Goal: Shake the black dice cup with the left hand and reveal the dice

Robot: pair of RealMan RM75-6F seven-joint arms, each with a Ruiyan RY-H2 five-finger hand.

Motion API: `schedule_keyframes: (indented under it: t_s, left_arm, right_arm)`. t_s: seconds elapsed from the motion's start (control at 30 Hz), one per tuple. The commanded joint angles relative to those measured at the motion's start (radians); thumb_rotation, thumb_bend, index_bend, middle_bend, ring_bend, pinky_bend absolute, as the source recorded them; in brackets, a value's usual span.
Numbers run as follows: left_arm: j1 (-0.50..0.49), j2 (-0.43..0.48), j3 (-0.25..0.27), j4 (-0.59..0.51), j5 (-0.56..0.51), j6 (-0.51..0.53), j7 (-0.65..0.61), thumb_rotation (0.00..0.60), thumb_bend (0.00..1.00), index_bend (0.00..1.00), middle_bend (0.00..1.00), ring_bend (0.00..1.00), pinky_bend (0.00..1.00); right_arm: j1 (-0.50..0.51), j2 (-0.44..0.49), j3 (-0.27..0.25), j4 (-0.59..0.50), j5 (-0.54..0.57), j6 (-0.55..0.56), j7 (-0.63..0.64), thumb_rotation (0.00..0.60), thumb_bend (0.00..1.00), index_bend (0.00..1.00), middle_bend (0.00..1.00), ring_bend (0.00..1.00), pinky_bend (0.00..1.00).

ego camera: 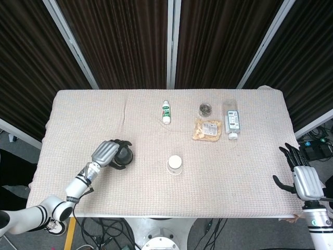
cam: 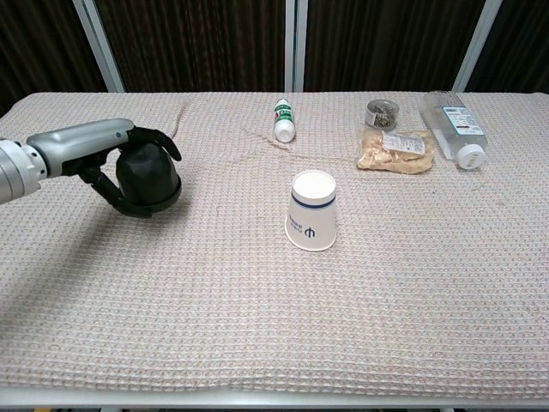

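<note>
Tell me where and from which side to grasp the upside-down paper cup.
Grip the paper cup around its side wall, just under the closed top, probably from above. It stands inverted, narrow end up and wide rim on the tablecloth, so fingers can wrap the taper. Nothing crowds it.

Paper cup (cam: 312,210), upside down near table centre: dark blue band near top, dark blue logo mark on side, shape like small "h"/"ф", not clearly readable. Small white bottle (cam: 283,119) near far edge: green label, print too small to read. Clear bottle (cam: 455,127) lying toward far right corner: grey label with print, unreadable. Snack bag (cam: 395,152) beside it: white sticker, text blurred. Head view: same labels even smaller, nothing legible. No numbers or signs readable anywhere.
</note>
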Motion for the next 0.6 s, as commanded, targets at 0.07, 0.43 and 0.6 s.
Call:
schedule_keyframes:
  t_s: [0.07,0.43,0.6]
  left_arm:
    - [0.006,-0.027,0.009,0.04,0.031,0.017,-0.038,0.6,0.01,0.12,0.18,0.12,0.22]
    - [0.008,-0.018,0.013,0.042,0.049,0.015,-0.061,0.6,0.0,0.1,0.17,0.1,0.21]
    - [0.009,-0.014,-0.003,0.036,0.033,0.015,-0.04,0.6,0.0,0.12,0.28,0.16,0.25]
  right_arm:
    - [0.0,0.0,-0.001,-0.001,0.001,0.0,-0.002,0.6,0.19,0.08,0.0,0.0,0.14]
    - [-0.001,0.0,-0.001,-0.001,0.0,0.003,-0.001,0.6,0.2,0.08,0.0,0.0,0.14]
    - [0.0,-0.001,-0.002,0.0,0.002,-0.002,-0.001,0.6,0.2,0.08,0.0,0.0,0.14]
